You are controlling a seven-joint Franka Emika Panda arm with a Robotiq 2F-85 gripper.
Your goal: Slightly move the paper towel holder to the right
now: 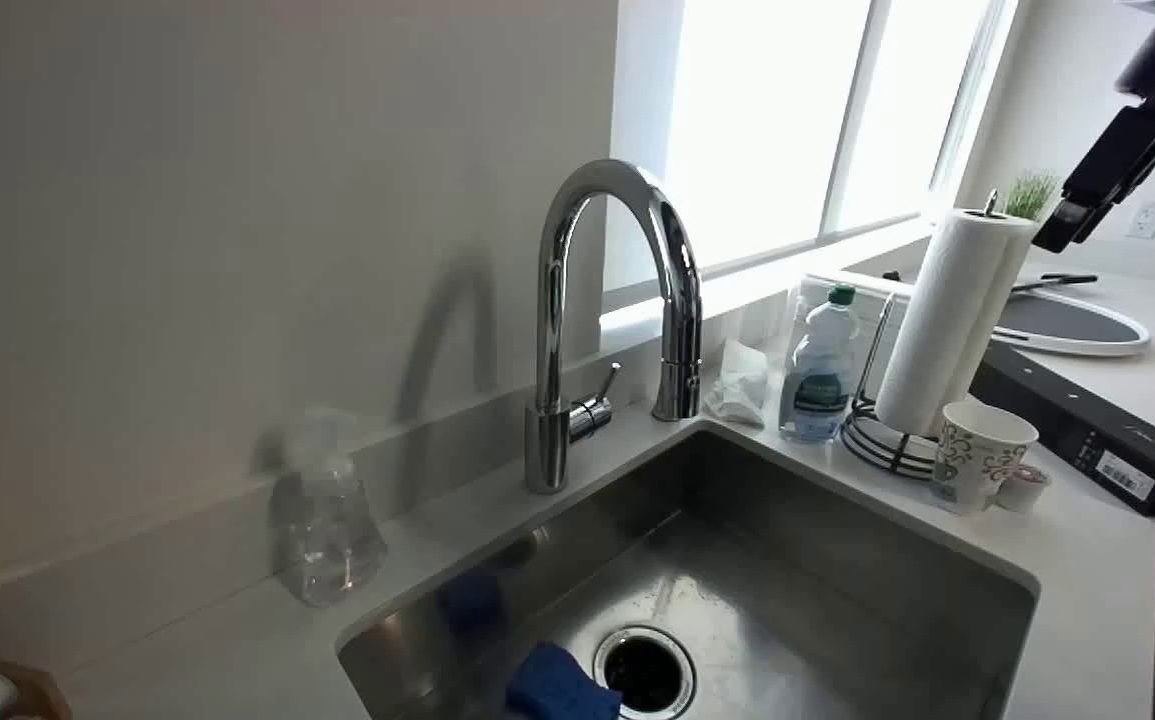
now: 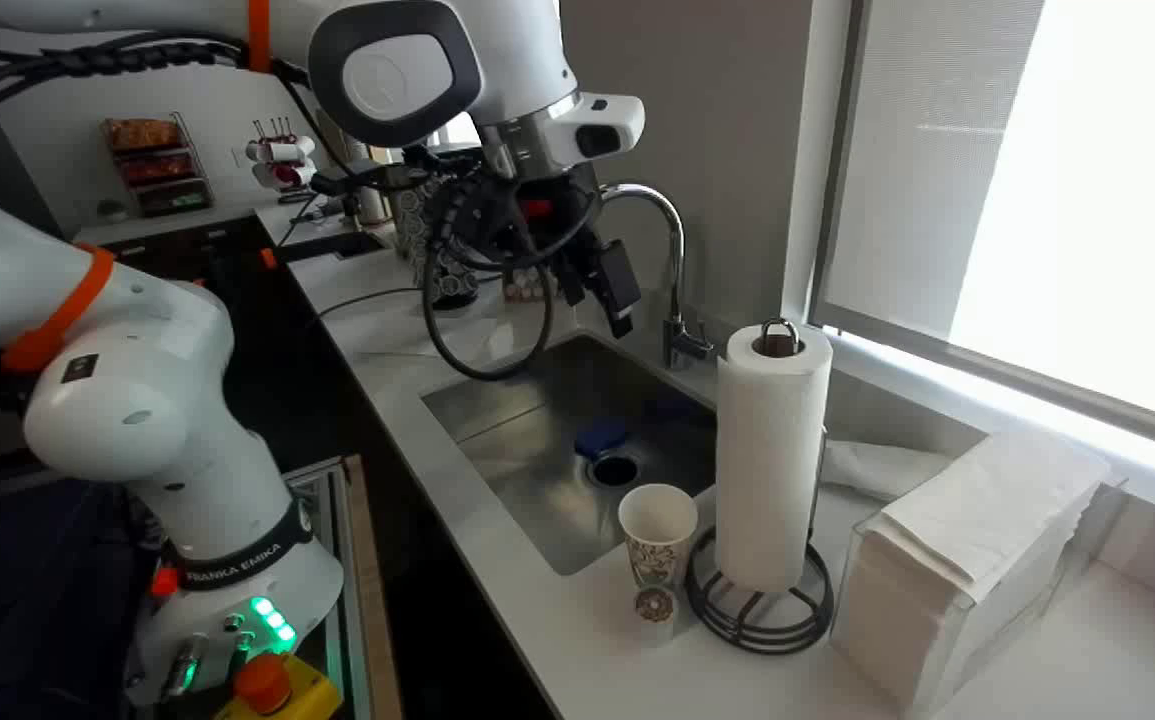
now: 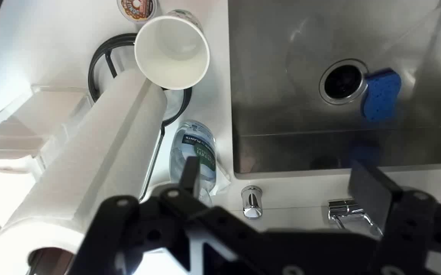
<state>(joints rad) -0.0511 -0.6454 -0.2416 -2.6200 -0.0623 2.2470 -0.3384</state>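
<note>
The paper towel holder, a tall white roll on a round dark wire base, stands upright on the counter beside the sink in both exterior views. In the wrist view the roll slants across the left side, with its top end at the lower left. My gripper is open and empty, its two fingers wide apart in the wrist view. In an exterior view the gripper hangs over the sink, apart from the roll. It also shows at the upper right in an exterior view.
A patterned paper cup and a small pod stand close to the holder's base. A clear soap bottle, a napkin box and a long black box are near. The faucet rises behind the sink.
</note>
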